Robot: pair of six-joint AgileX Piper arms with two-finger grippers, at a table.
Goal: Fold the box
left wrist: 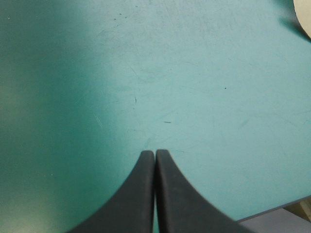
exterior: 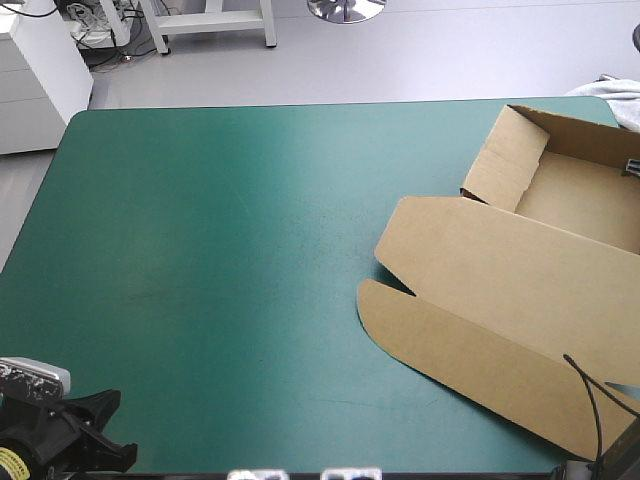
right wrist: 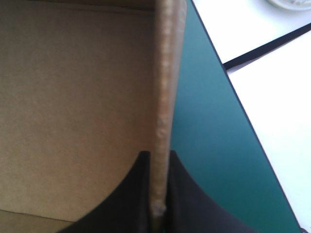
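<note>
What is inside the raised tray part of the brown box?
Only its bare floor shows inside the box; the right hand pinches one wall. Its right end is unseen.

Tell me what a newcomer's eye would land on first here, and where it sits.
The brown cardboard box, a cut sheet, lies on the right side of the teal-green table cover, tray walls raised at the far end, lid flat toward the near edge. The right gripper pinches one upright wall between its black fin-shaped fingers; the left gripper is shut over bare cover at the near left corner.
</note>
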